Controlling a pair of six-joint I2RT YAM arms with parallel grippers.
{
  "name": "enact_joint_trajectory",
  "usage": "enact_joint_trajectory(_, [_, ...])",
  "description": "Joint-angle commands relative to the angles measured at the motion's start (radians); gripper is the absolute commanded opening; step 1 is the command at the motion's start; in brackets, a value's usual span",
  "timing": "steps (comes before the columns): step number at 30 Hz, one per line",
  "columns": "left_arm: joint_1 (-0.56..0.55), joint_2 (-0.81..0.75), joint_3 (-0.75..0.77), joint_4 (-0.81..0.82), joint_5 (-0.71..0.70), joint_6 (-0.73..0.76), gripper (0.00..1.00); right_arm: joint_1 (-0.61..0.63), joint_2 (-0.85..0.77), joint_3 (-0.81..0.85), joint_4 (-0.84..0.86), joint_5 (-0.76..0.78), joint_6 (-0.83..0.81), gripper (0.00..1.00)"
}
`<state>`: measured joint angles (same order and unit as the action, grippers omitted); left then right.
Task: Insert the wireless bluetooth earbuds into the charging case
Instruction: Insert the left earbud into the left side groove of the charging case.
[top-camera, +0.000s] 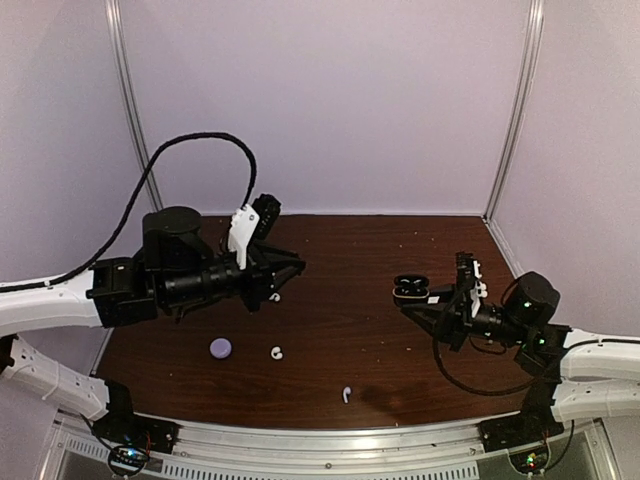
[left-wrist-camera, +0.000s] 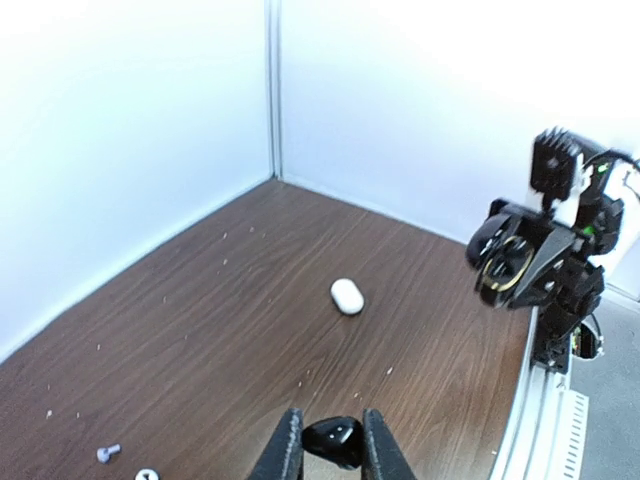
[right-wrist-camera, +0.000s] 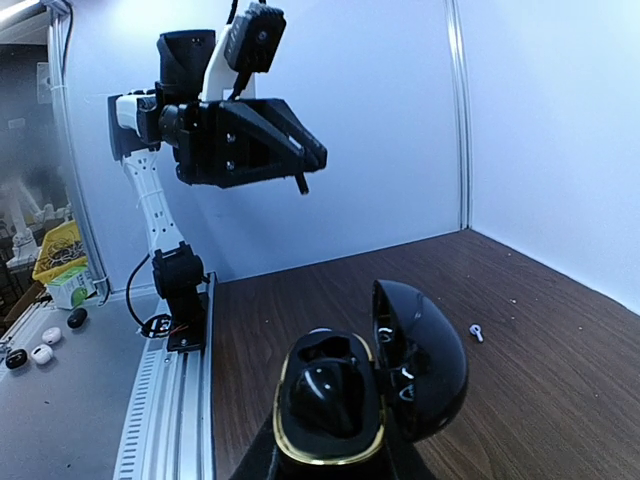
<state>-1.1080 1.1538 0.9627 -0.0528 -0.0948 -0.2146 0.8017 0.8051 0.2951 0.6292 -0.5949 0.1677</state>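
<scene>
The left gripper (left-wrist-camera: 330, 442) clamps a black earbud (left-wrist-camera: 336, 440), bottom centre; the right gripper (top-camera: 428, 303) grips the open charging case (left-wrist-camera: 503, 266), far right.

Black case (right-wrist-camera: 330, 400) w/ gold rim sits in my right gripper (top-camera: 422, 300), off the table (top-camera: 400, 380), lid hinged open to one side. There's sth dark & glossy in its well, can't tell if it's a bud. One black bud (left-wrist-camera: 333, 440) is pinched in my left gripper (left-wrist-camera: 330, 425), above the table. Loose nr the front edge lie a curled white bud (top-camera: 277, 352) & a white stemmed bud (top-camera: 346, 394), apart from each other; a tiny pale stemmed bud (left-wrist-camera: 108, 452) lies flat too.
</scene>
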Motion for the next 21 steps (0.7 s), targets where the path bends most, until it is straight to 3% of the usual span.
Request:
enact_joint_trajectory(1, [-0.038,-0.016,-0.018,0.243,0.067,0.121,0.13,0.039,0.058,0.046,0.084,-0.032,-0.056,0.0])
enact_joint_trajectory(10, [-0.164,0.067,0.002,0.343,0.194,0.266,0.09,0.092,0.155,0.107,0.135,-0.079,-0.102,0.0])
enact_joint_trajectory(21, [-0.199,0.154,0.027,0.44,0.212,0.243,0.09,0.138,0.193,0.14,0.123,-0.084,-0.128,0.0])
